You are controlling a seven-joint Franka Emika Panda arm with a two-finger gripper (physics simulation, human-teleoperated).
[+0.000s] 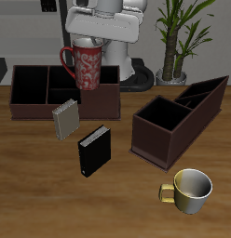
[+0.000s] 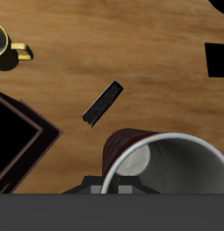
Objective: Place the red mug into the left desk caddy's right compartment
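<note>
The red mug (image 1: 87, 67), speckled with a red loop handle, hangs upright in my gripper (image 1: 88, 45), which is shut on its rim. It is held in the air in front of the square-on caddy at the back. In the wrist view the mug (image 2: 168, 167) fills the lower right of the frame close up, white-grey inside showing, with my gripper (image 2: 130, 188) at its rim. The left desk caddy (image 1: 210, 100) lies skewed, corner towards the camera, apart from the mug. Its right compartment (image 1: 162, 119) is the big square section and holds nothing. A corner of this caddy (image 2: 37, 144) shows in the wrist view.
A second dark brown caddy (image 1: 33, 109) stands square-on at the back. A grey book (image 1: 65, 119) and a black book (image 1: 93, 152) stand before it; the black book (image 2: 102, 102) shows in the wrist view. A yellow-gold mug (image 1: 190, 189) (image 2: 5, 47) sits near the front edge. A potted plant (image 1: 173, 37) stands at the back.
</note>
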